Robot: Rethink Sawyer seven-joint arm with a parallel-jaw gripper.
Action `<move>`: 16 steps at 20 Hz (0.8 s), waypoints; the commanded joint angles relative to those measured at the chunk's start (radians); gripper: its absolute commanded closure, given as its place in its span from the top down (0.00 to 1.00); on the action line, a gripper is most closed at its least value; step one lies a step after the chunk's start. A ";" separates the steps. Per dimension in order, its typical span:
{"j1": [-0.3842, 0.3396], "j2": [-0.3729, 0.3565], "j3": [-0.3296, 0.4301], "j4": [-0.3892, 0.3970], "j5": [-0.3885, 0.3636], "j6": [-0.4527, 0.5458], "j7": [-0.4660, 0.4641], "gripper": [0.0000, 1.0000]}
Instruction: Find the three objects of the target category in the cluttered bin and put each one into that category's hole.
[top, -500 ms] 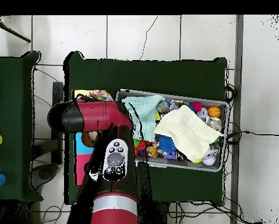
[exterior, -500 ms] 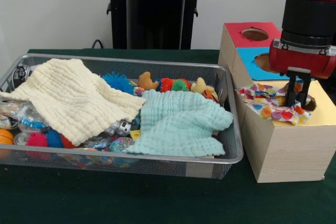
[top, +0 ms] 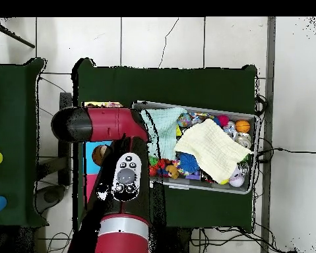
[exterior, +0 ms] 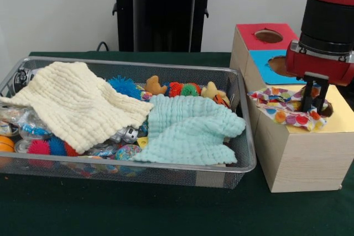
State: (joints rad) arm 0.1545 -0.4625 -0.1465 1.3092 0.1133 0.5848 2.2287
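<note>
A white fabric piece with coloured polka dots [exterior: 279, 110] lies crumpled on top of the yellow-faced wooden box [exterior: 341, 119], reaching the edge of its round hole [exterior: 328, 110]. My gripper [exterior: 313, 103] hangs over that hole with its two black fingers [exterior: 306, 99] closed on the cloth's right end, pinching it. In the overhead view the red arm [top: 101, 125] hides the gripper and most of the box; a strip of the dotted cloth [top: 105, 104] shows beyond it. The wire-mesh bin [exterior: 138, 63] sits to the left; no other dotted pieces show in it.
In the bin a cream waffle cloth [exterior: 77, 100] and a mint waffle cloth [exterior: 188, 128] cover spiky balls and small toys [exterior: 182, 88]. The blue-faced box [exterior: 266, 59] and red-faced box [exterior: 260, 37] stand behind the yellow one. The robot's pedestal [exterior: 163, 9] stands behind the table.
The gripper has stayed in place over the yellow box. The dotted cloth stays on the box top. The bin's contents have not moved.
</note>
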 commanded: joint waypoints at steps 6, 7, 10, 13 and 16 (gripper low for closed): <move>0.027 0.201 0.009 0.134 0.058 0.169 0.219 0.00; 0.024 0.188 0.018 0.149 0.075 0.196 0.219 0.00; 0.033 0.174 0.013 0.161 0.097 0.245 0.223 0.00; 0.054 0.180 -0.017 0.147 0.107 0.296 0.256 0.00; 0.082 0.178 -0.055 0.131 0.113 0.357 0.288 0.00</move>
State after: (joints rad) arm 0.1966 -0.4169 -0.2071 1.3019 0.2185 0.6813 2.2287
